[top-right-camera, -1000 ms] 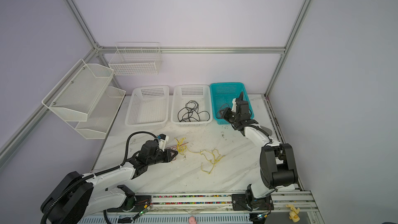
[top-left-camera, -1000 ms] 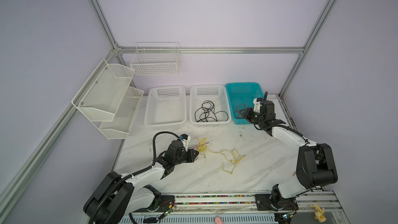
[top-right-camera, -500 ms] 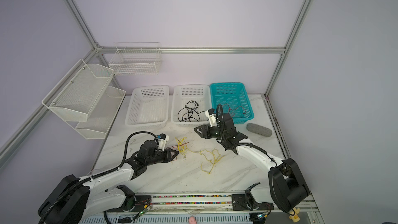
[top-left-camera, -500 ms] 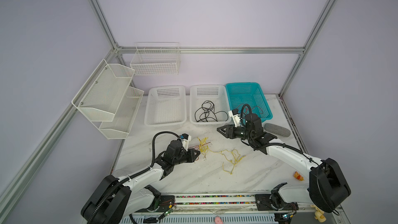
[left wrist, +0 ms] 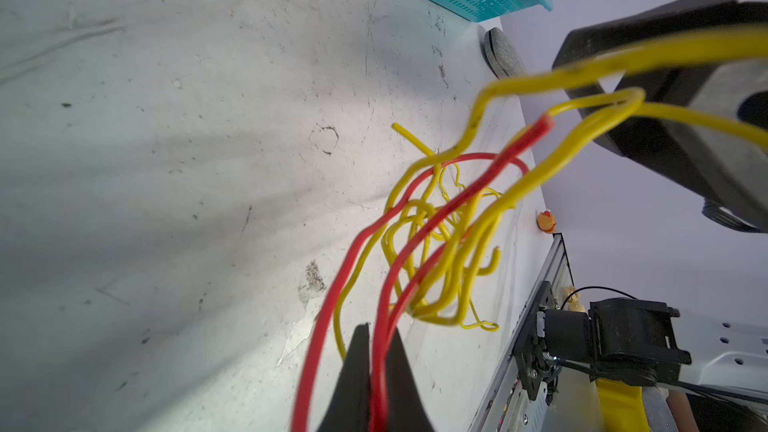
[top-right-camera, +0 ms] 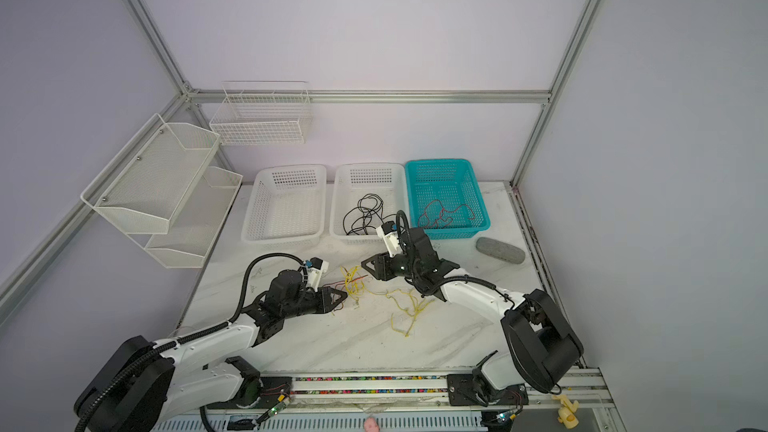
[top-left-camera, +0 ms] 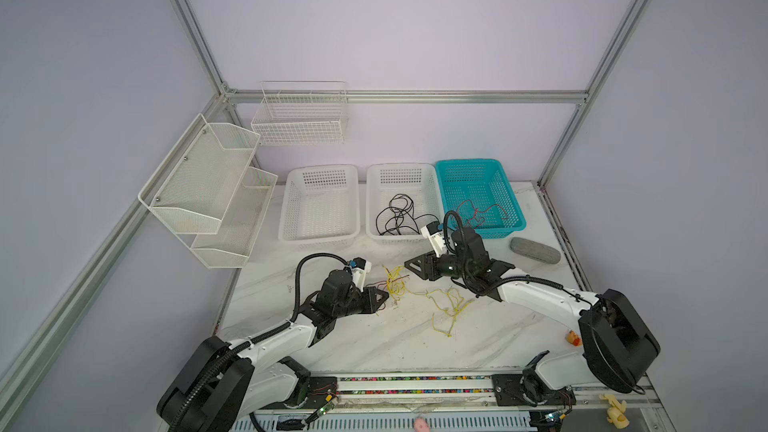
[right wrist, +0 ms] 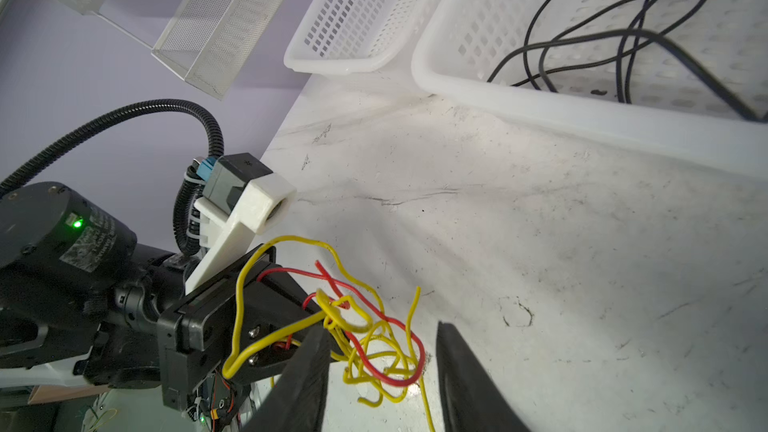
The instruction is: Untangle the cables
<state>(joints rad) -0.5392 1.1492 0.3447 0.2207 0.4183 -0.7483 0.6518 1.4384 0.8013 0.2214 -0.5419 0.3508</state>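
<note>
**Left pincer** [left wrist: 376, 336]: fully closed, a red cable [left wrist: 341, 280] nipped between its tips.

**Right pincer** [right wrist: 382, 332]: jaws about half apart, nothing in them. The knot of yellow cables [right wrist: 332, 317], with the red one threaded through it, sits just ahead of these jaws, between the two pincers.

**Hazards, as I judge them:**
- If I close the right pincer here, it may catch red and yellow together. Pulling the pincers apart would then tighten the knot.
- The thin red cable may slip from the left tips under tension.
- The loose yellow tail [top-left-camera: 451, 309] beside the right pincer's wrist could drag along and snag.

left white basket [top-left-camera: 318, 238] | middle white basket [top-left-camera: 401, 176] | teal basket [top-left-camera: 467, 172] | grey case [top-left-camera: 535, 249] beside it
</note>
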